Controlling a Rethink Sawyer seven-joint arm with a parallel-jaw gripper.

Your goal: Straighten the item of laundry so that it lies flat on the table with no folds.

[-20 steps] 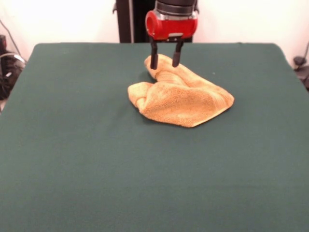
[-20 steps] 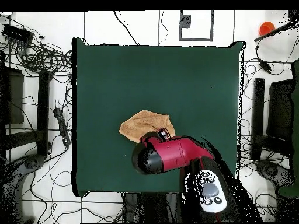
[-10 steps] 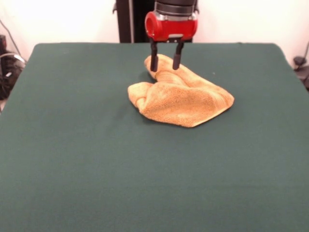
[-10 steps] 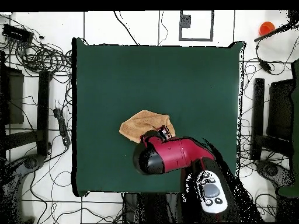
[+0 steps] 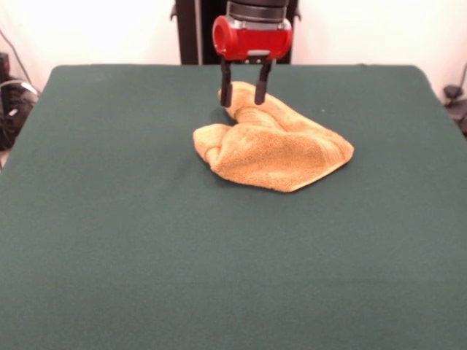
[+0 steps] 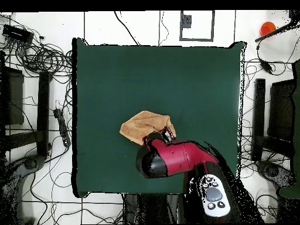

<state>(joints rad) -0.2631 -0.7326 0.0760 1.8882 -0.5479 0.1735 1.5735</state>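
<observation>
Front view: gripper (image 5: pixel 242 93) hanging from red wrist, two black fingers (image 5: pixel 226 93) apart, spread open over far end of the towel (image 5: pixel 273 146), tips level w/ the raised fold there. Touching cloth or just in front of it? Can't tell from this angle. Nothing pinched between the fingers.

Overhead view: fingers hidden, red-and-black arm (image 6: pixel 176 158) covering them, only a bit of gripper (image 6: pixel 168 136) poking out at towel's (image 6: pixel 143 125) edge nearest the robot. Shows instead what front cam misses: whole table (image 6: pixel 117 76) outline, cables on floor all round, grey control pad on the arm lower down.

Towel look: golden tan, fluffy pile, bunched up, not flat. Front view: rounded lobe at left, broader folded flap pointing right, ridge running up toward the gripper, several creases along it. Overhead: rough wedge shape, wider at left.

Where: on green table (image 5: pixel 109 240), front view puts it in far half, a little right of centre; overhead puts it below centre, toward robot's side, well away from every table edge.

Count: 1 towel, 1 table, 1 arm, 1 gripper w/ 2 fingers.
</observation>
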